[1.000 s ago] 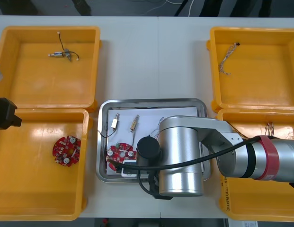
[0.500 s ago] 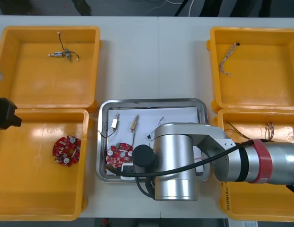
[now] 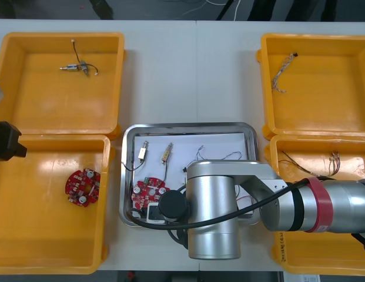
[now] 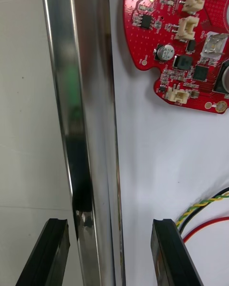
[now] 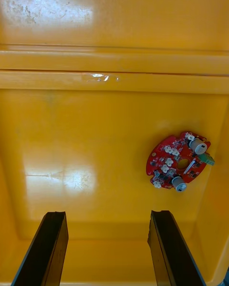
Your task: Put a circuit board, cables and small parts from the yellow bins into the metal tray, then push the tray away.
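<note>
Partly hidden tray [image 3: 188, 126], right tool [image 4: 110, 238] astride it

table [image 3: 188, 70] | yellow bins [image 3: 120, 76]: two each side | metal tray [image 3: 188, 125]: between them

Tray rim [image 4: 88, 124] inside right tool [image 4: 109, 226]
</note>
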{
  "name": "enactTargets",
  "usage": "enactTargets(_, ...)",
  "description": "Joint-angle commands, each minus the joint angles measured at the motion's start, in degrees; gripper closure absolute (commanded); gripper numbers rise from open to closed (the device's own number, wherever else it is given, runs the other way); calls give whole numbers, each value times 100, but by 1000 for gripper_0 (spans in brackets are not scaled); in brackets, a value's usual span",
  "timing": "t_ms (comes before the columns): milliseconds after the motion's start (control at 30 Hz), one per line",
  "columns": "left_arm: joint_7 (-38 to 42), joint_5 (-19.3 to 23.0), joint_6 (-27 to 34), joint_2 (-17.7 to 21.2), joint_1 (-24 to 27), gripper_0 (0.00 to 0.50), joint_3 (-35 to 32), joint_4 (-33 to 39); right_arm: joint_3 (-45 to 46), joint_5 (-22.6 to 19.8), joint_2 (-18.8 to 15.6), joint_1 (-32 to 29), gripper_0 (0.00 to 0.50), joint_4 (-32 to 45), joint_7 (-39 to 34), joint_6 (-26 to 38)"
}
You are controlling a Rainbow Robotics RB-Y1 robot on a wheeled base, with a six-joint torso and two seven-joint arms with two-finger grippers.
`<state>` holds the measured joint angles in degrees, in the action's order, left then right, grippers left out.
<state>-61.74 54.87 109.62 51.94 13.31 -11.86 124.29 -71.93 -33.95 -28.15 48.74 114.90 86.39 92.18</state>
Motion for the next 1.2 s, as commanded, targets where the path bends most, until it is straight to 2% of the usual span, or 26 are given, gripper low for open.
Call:
enactTargets(33, -338, -11, 38, 115, -91, 0, -167, 174, -76, 37, 134, -93, 0, 59, 220, -24)
enactTargets(367, -338, -11, 38, 115, -91, 0, -167, 174, -172, 485, 222, -286, 0, 59, 220, -33)
enactTargets(833, -338, -11, 38, 115, -91, 0, -167, 174, -322, 819, 248, -409, 13, 59, 194, -68)
enactTargets(1000, -338, -11, 38, 115, -91, 0, -167, 174, -322, 855, 257, -409, 60, 59, 185, -68)
enactTargets(1133, -338, -11, 38, 115, -91, 0, -167, 174, -322, 881, 283, -418, 142, 59, 167, -68)
enactTargets(1200, -338, -11, 38, 115, -91, 0, -167, 174, -322, 881, 301, -418, 213, 59, 150, -68)
